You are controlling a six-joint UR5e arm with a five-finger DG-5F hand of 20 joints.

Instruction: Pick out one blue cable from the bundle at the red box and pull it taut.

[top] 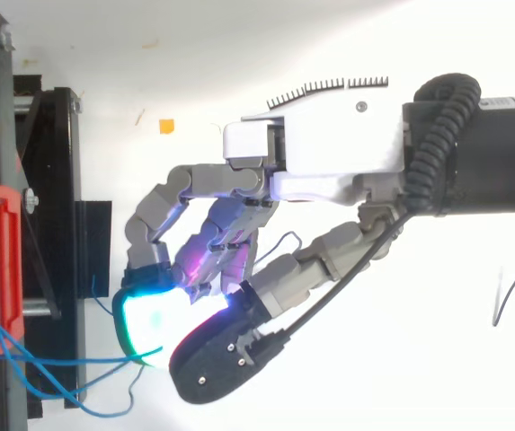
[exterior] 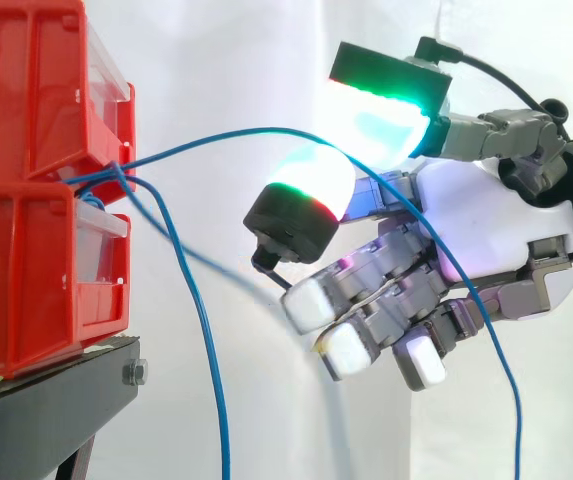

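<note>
Presently my robot hand (exterior: 476,220) sits level with the gap between the two stacked red bins (exterior: 26,200), out to their side and well apart from them, because that gap is where the bundle (exterior: 106,185) of blue strands comes out. I am closed narrow on one blue cable (exterior: 216,135). Two glowing pads (exterior: 311,180) are brought together with the strand running in between them. From above, the blue cable (top: 68,361) leads from the bins to the seam where those pads meet. My other fingers (exterior: 311,303) are curled under the palm, out of the way, so that only the pinching pair meets the wire.

The cable is not taut. It rises from the bins in a loose arch to my pads, then drops across the front of my palm and hangs down below the robot hand. From that slack I judge that the picking is done and the pulling is not. The pull should go away from the bins, along the strand, until the arch flattens.

A second blue strand (exterior: 206,330) hangs from the same gap, down past the black stand (exterior: 36,400) and apart from me, so I reckon I hold one only. Such thin wire could slip between rounded pads if I draw quickly.
</note>
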